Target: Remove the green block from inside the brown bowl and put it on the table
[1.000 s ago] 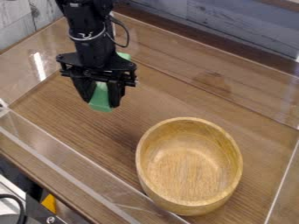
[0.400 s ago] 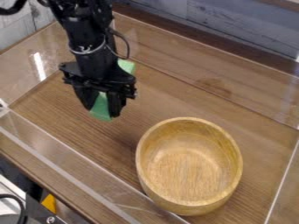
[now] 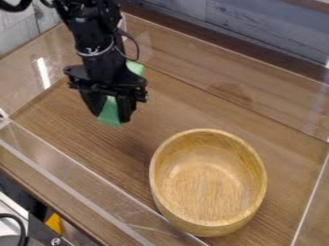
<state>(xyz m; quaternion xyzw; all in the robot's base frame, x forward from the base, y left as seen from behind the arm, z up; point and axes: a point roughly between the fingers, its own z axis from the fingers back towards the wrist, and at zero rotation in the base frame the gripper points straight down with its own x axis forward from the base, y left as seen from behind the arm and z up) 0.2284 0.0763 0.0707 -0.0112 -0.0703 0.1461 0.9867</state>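
Gripping: jaws of the gripper [image 3: 111, 108] are clamped on the green block [image 3: 113, 111], which hangs upright between them, pointing down.
Change: compared with a second ago the gripper and block sit at much the same spot over the table [image 3: 218, 91], perhaps a touch lower; no clear travel.
Meaning: removal from the bowl looks done; by my judgement only lowering and release remain.
Block position: above bare wood, well apart from the brown bowl [image 3: 210, 179], up and left of it.
Bowl contents: empty, only grain visible inside.
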